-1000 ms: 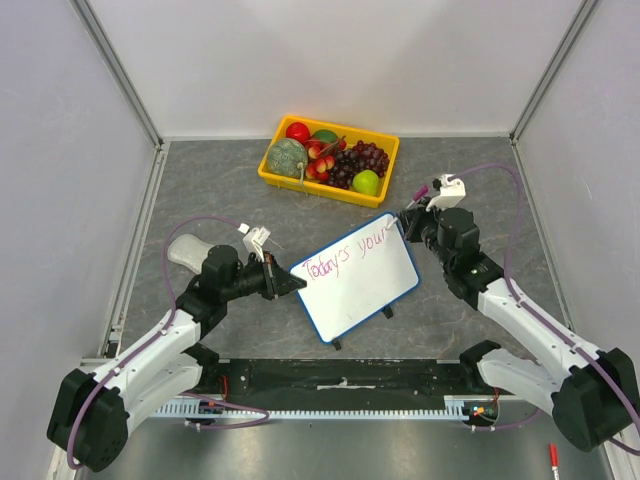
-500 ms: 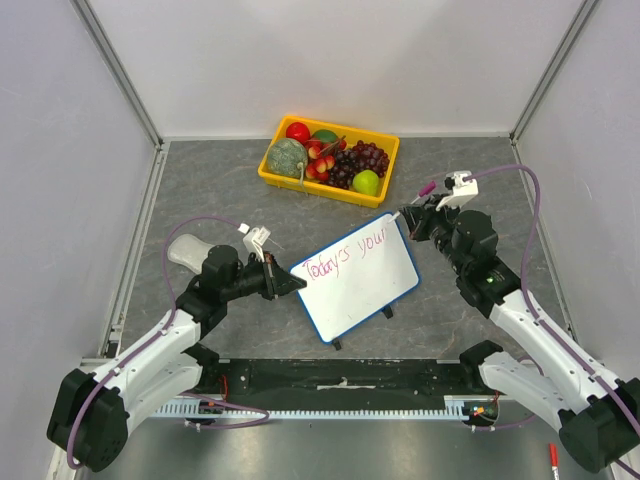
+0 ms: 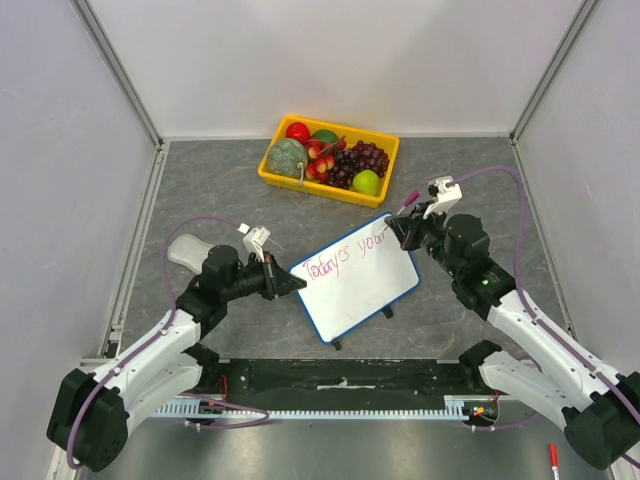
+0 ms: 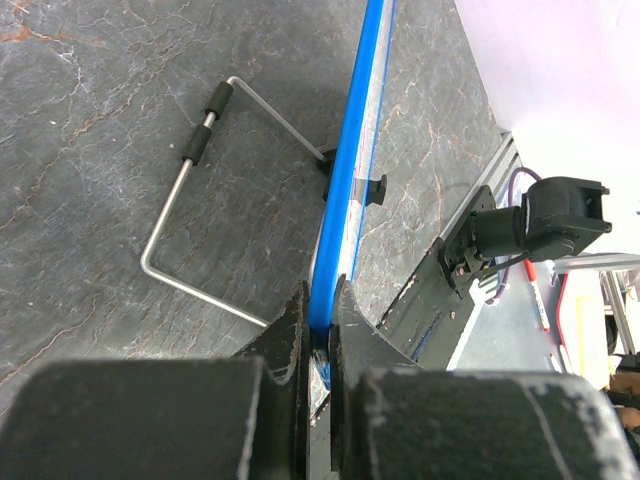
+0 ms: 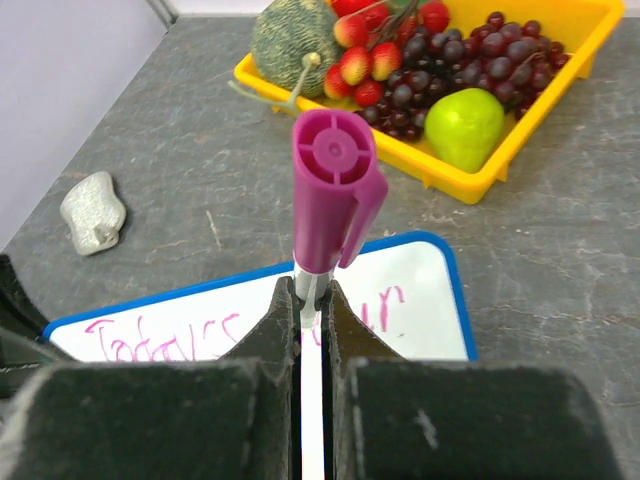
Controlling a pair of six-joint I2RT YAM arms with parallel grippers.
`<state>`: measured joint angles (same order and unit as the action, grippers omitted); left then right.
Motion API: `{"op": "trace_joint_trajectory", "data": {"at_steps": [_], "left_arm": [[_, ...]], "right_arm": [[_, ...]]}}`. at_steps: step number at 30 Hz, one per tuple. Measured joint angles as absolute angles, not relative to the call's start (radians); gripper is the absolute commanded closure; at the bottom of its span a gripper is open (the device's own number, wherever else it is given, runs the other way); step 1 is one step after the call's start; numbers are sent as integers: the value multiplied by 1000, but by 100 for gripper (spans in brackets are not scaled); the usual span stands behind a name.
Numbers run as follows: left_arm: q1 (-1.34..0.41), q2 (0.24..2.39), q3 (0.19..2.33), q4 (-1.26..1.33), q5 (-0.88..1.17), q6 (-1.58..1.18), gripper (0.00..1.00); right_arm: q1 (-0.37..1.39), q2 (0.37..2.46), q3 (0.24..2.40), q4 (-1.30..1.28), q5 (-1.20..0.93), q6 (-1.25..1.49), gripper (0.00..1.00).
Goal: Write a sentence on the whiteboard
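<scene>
The whiteboard (image 3: 365, 290), white with a blue rim, stands tilted on its wire legs at the middle of the table. Pink cursive words, the sentence (image 3: 345, 256), read "Today's your" along its top. My left gripper (image 3: 296, 283) is shut on the board's left blue rim (image 4: 355, 150), which runs between the left gripper's (image 4: 320, 300) jaws. My right gripper (image 3: 397, 229) is shut on a marker with a magenta cap (image 5: 335, 190), held over the board's top right corner (image 5: 425, 290) just past the last word. The marker's tip is hidden.
A yellow fruit basket (image 3: 300, 186) with melon, grapes and apples sits behind the board. A grey stone-like lump (image 3: 186, 250) lies at the left. A red pen (image 3: 551, 456) lies off the table at the bottom right. The board's wire stand (image 4: 190, 150) rests on the table.
My right gripper with the marker has risen a little and moved slightly left, over the end of "your". The left gripper and the board have not moved.
</scene>
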<state>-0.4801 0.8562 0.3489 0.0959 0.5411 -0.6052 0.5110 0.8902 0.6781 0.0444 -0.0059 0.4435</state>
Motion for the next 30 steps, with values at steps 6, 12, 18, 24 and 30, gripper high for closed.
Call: {"op": "trace_joint_trajectory", "data": {"at_steps": [6, 12, 18, 24, 30], "left_arm": [[-480, 856, 349, 95, 541, -605, 98], [-484, 856, 349, 95, 537, -605, 98], [-487, 856, 349, 96, 532, -605, 98], [-487, 857, 349, 96, 532, -605, 98], [-487, 863, 349, 100, 532, -605, 98]], "right_arm": [[593, 890, 671, 51, -5, 432, 100], [633, 879, 625, 56, -5, 412, 100], [641, 858, 601, 67, -26, 393, 100], [704, 854, 575, 96, -48, 391, 100], [781, 840, 534, 129, -57, 388, 100]]}}
